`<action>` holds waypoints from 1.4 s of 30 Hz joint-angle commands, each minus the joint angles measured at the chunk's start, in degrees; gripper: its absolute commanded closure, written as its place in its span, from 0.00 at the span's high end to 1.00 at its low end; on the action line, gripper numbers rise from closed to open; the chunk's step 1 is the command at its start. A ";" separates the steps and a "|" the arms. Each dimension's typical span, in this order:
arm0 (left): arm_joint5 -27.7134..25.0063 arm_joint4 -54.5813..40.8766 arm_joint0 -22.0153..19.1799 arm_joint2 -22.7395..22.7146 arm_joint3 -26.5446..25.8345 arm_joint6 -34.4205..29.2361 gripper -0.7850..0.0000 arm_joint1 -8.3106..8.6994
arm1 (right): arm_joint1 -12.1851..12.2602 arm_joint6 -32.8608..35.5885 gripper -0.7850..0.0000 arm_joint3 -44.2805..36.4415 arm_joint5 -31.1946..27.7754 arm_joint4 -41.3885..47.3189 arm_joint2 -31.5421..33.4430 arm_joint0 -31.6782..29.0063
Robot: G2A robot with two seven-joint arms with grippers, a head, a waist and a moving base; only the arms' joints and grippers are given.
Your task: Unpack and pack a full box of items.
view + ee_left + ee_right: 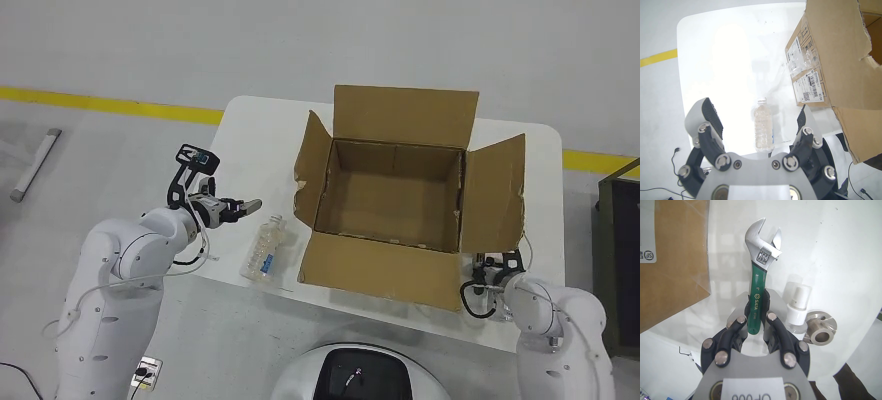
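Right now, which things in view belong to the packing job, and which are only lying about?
For the job: open cardboard box; clear water bottle lying beside it; green-handled wrench, gripped in the right hand; small white-topped bottle; metal flange.
Just lying about: grey bar on the floor; yellow floor line.

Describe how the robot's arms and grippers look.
The left arm and right arm have smooth white rounded shells with black cables looped near the wrists. The left gripper and right gripper have grey plates, black linkages, silver bolts and black pads.
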 commanded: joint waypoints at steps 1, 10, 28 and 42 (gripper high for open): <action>0.00 0.00 0.00 0.00 0.00 0.00 1.00 0.00 | 0.11 0.13 0.56 -0.10 0.02 0.36 0.02 0.08; 0.00 0.00 0.00 0.00 0.00 0.00 1.00 0.00 | 0.64 -0.09 0.75 -0.91 0.54 3.78 1.26 0.71; 0.00 0.00 0.00 0.00 0.00 0.00 1.00 0.00 | 0.60 -27.72 0.00 3.15 -0.71 47.09 13.96 4.16; 0.00 0.00 0.00 0.00 0.00 0.00 1.00 0.00 | 1.07 -25.40 0.00 4.83 -3.33 61.26 3.54 8.10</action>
